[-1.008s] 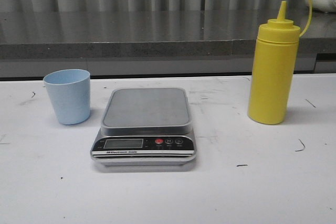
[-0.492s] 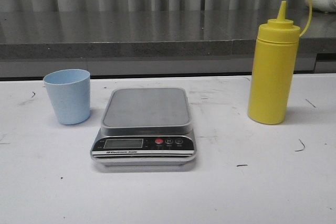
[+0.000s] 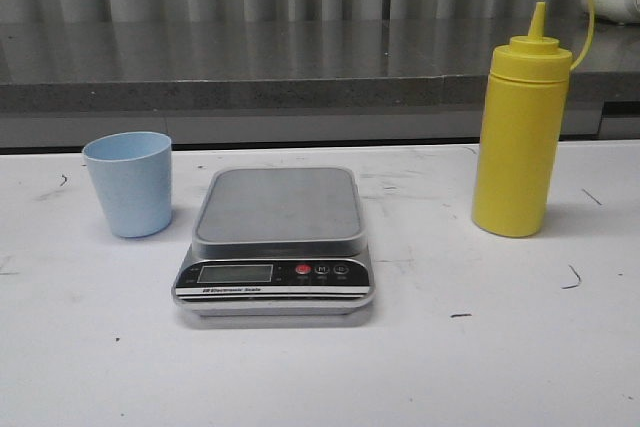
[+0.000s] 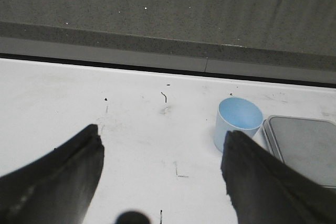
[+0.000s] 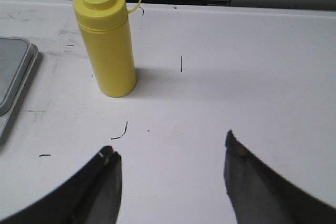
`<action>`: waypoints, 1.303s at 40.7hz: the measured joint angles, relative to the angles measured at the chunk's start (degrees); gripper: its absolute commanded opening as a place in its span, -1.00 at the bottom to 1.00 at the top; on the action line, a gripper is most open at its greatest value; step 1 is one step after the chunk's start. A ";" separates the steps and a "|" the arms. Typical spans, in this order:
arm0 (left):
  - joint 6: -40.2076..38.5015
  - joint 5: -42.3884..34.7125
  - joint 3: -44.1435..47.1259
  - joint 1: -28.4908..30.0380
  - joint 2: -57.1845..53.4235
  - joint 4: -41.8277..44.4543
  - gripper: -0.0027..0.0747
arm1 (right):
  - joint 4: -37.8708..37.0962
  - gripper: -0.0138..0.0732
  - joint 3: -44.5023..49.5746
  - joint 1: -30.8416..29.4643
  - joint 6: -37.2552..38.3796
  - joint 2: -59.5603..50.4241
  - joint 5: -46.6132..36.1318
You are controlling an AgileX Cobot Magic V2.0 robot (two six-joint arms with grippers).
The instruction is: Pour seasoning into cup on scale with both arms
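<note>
nothing moved, scale (image 3: 275, 242) label ("electronic scale")

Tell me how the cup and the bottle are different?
The cup is pale blue; the bottle is yellow. The cup is short and open on top; the bottle is tall with a pointed nozzle lid. The cup stands left of the scale, the bottle right. Both stand upright on the table, untouched.
</note>
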 measured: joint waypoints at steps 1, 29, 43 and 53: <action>0.00 0.00 0.00 0.00 0.00 0.00 0.29 | 0.00 0.36 0.00 0.00 0.00 0.00 0.00; 3.61 6.47 -12.35 -1.06 13.85 -0.43 0.29 | 0.00 0.36 0.00 0.00 0.00 0.03 0.58; 3.76 6.73 -13.33 -6.54 22.44 -0.52 0.29 | 0.00 0.36 0.00 0.00 0.00 0.03 0.77; 3.89 7.71 -15.45 -10.93 29.94 -0.52 0.29 | 0.00 0.36 0.00 0.00 0.00 0.03 0.80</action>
